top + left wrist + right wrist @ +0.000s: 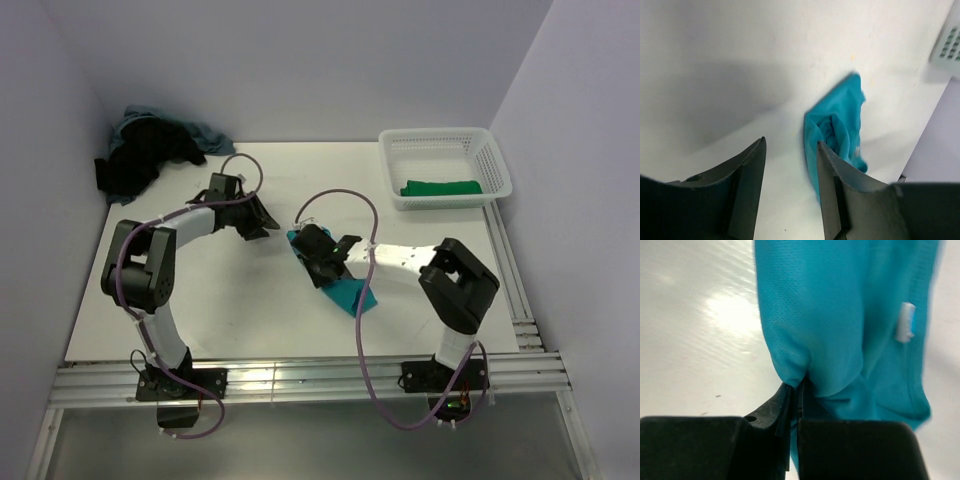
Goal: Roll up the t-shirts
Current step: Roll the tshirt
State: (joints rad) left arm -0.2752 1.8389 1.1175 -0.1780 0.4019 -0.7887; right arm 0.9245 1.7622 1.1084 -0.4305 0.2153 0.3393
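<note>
White table [250,300], pale walls [300,60]; R fingers [790,402] pinch teal t-shirt [840,315]; L fingers [258,218] apart, empty.

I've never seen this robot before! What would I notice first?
The bright teal t-shirt in the middle of the table, pinched by the right gripper. Next, the dark heap of t-shirts in the far left corner, and the white basket at the far right with a green t-shirt lying inside.
</note>
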